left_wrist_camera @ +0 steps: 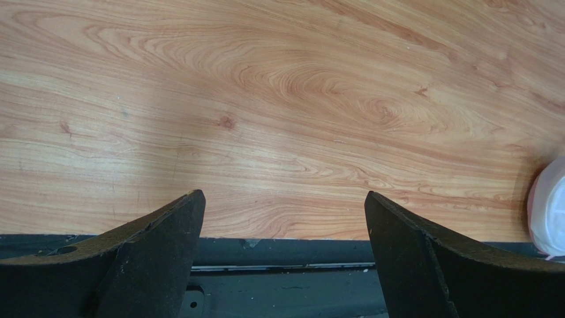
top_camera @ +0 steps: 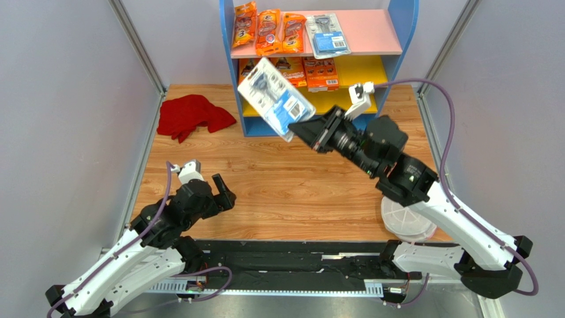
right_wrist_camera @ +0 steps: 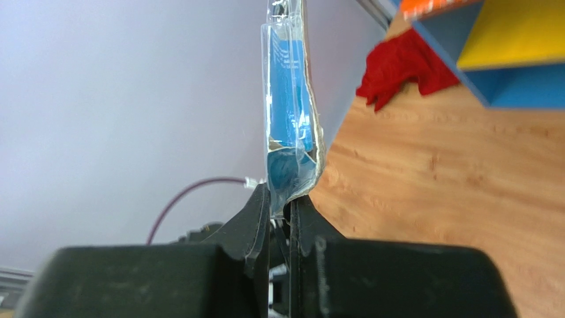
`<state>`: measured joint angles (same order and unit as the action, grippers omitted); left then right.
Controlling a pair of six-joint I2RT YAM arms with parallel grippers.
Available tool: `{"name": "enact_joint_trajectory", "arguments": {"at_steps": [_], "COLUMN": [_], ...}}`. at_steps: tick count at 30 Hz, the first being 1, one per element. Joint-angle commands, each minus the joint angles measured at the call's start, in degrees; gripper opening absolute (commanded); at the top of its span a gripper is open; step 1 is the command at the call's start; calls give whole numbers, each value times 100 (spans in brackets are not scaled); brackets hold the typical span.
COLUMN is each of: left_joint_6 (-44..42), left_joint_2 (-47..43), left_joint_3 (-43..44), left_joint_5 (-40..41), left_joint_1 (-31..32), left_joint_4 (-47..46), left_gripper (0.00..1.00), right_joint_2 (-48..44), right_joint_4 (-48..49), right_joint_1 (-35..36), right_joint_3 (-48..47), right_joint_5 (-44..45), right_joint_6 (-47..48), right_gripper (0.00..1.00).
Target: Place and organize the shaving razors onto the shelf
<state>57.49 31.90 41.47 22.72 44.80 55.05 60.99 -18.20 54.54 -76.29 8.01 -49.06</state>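
Shaving razors [top_camera: 268,31] lie on two boards of the shelf [top_camera: 406,26]. On its pink top board [top_camera: 371,33], three orange bags [top_camera: 294,33] lie side by side at the left end. A grey-blue blister card [top_camera: 329,36] lies just beside them, and the right part of this board shows bare pink. On the upper yellow board [top_camera: 361,66], orange boxes [top_camera: 321,73] sit at the left and the middle; the right part shows bare yellow.

One more blister pack [top_camera: 275,96] is in the air before the left half of the shelf, tilted, and it hides part of the orange boxes. The right gripper [top_camera: 296,130] grasps this pack at its lower edge. In the right wrist view its fingers [right_wrist_camera: 255,218] are pressed together on the thin edge of the pack.

The left gripper [top_camera: 224,191] hovers over the table [top_camera: 285,185], well apart from the shelf. Its jaws are released and wide, with only wood between them.

A red cloth [top_camera: 192,116] lies just left of the shelf. A round white dish [top_camera: 404,218] sits well apart from the shelf, under the right arm. Bare wood lies between the shelf front and the arms.
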Motion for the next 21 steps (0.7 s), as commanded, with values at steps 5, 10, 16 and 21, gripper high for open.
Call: {"name": "enact_joint_trajectory", "arguments": {"at_steps": [5, 10, 16, 21], "left_joint_6": [-133, -142, -142, -160], "left_joint_2": [-140, -140, -132, -140], "left_joint_3": [-87, -122, -122, -122], "left_joint_5": [-66, -101, -119, -127], "left_joint_1": [-6, -6, -6, -6], "left_joint_4": [-117, -152, -196, -205], "left_gripper": [99, 99, 99, 99], "right_joint_2": [571, 879, 1345, 1617], "right_joint_4": [360, 422, 589, 773], "right_joint_1": [-1805, -2878, -3915, -4574], "right_joint_3": [-1555, -2003, -2364, -2399], "right_joint_5": [-1785, -2171, -2541, -2585], "right_joint_6": [-95, -367, -859, -1140], "right_gripper": [0, 0, 0, 0]}}
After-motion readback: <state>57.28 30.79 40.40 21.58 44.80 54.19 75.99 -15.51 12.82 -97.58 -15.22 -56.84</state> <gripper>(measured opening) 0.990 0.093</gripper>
